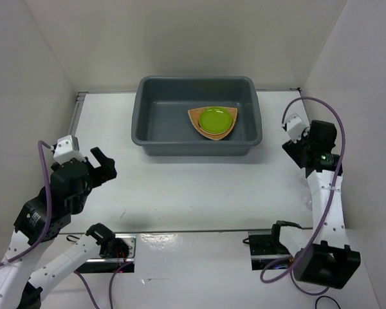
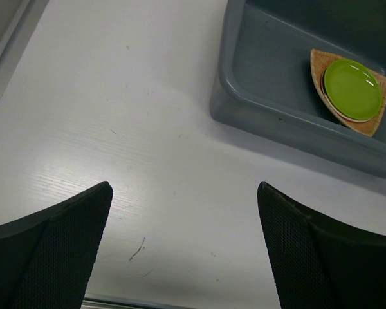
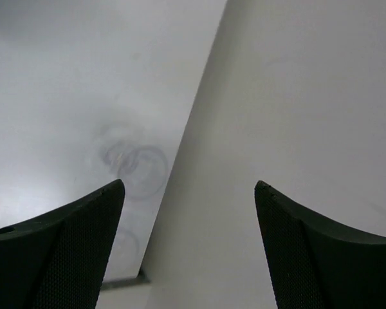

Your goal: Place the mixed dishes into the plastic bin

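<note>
The dark grey plastic bin stands at the back centre. The woven orange-brown tray lies inside it, with the lime-green plate on top. Both also show in the left wrist view, the tray and the plate. The cream plate is not clearly visible. My left gripper is open and empty over bare table, left of and nearer than the bin. My right gripper is open and empty by the right wall. Faint clear cups rest on the table below it.
White walls close in the table on the left, back and right. The right wall fills much of the right wrist view. The table's metal front strip and the arm mounts lie along the near edge.
</note>
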Controlling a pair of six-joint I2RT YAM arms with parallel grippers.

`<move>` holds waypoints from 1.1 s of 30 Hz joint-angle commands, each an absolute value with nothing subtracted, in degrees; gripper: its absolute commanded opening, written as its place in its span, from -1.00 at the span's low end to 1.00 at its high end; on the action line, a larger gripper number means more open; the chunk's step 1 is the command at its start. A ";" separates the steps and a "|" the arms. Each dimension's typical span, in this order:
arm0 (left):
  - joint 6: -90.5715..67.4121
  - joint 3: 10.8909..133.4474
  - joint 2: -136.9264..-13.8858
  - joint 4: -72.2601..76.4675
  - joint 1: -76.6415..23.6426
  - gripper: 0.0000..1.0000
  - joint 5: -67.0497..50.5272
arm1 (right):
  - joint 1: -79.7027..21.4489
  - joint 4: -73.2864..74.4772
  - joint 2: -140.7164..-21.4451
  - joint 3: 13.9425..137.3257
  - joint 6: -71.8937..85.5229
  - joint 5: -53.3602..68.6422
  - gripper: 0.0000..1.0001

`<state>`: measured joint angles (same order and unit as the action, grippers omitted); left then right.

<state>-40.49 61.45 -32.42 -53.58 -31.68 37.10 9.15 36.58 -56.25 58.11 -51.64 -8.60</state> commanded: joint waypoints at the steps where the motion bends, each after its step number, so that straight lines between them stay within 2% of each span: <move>1: -38.85 61.00 -33.04 -51.86 -31.38 0.99 36.65 | 16.06 44.63 -59.47 56.07 -57.21 -0.99 0.72; 3: -38.85 61.00 -33.66 -51.86 -31.38 0.99 36.65 | 23.00 47.36 -63.61 57.81 -57.83 2.09 0.72; 5: -38.85 61.00 -33.66 -51.86 -31.38 0.99 36.12 | 28.18 51.58 -70.38 59.58 -58.36 6.31 0.56; 9: -38.85 61.00 -33.66 -51.86 -31.38 0.99 36.12 | 31.90 54.05 -73.92 59.87 -61.61 9.93 0.56; 17: -38.85 61.00 -33.66 -51.86 -31.38 0.99 36.65 | 31.38 44.66 -71.71 48.70 -62.67 7.12 0.59; 28: -39.90 61.00 -31.47 -52.38 -31.38 0.99 37.18 | 31.38 41.04 -81.38 52.99 -59.86 7.65 0.53; 33: -39.90 61.00 -30.41 -52.38 -31.38 0.99 37.18 | 30.85 43.59 -77.53 53.53 -60.73 9.57 0.57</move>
<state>-40.47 61.45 -31.35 -53.60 -31.68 36.16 31.51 41.10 -79.70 52.71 -61.08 5.61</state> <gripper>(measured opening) 0.995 0.782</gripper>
